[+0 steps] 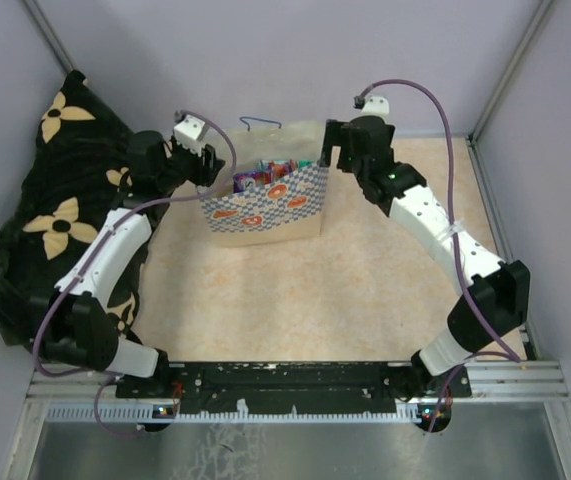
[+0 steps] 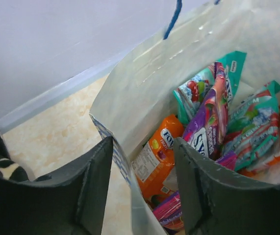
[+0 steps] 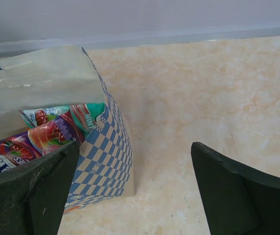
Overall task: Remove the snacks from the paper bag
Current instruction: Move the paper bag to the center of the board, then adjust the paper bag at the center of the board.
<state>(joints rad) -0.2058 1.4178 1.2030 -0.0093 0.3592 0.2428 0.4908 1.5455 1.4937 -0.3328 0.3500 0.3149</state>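
The cream, blue-checkered paper bag (image 1: 265, 212) stands upright and open at the far middle of the table (image 1: 345, 290). Glossy orange, purple and teal candy pouches (image 2: 213, 122) lie jumbled inside.

The right gripper (image 3: 135, 147) hangs with its two dark fingers (image 3: 37, 196) spread wide. The paper bag (image 3: 105, 152) stands by the finger at the view's left edge, its blue-and-white checkered corner reaching into the gap between the fingers. Whether that finger touches the bag cannot be told. Just above this fingertip, inside the bag's open mouth, lie a purple-and-red snack pouch (image 3: 37, 139) and a teal one (image 3: 88, 120) with red fruit pictures, leaning against the cream inner wall. The other finger hangs over bare beige marbled table (image 3: 203, 88), well apart from the bag.
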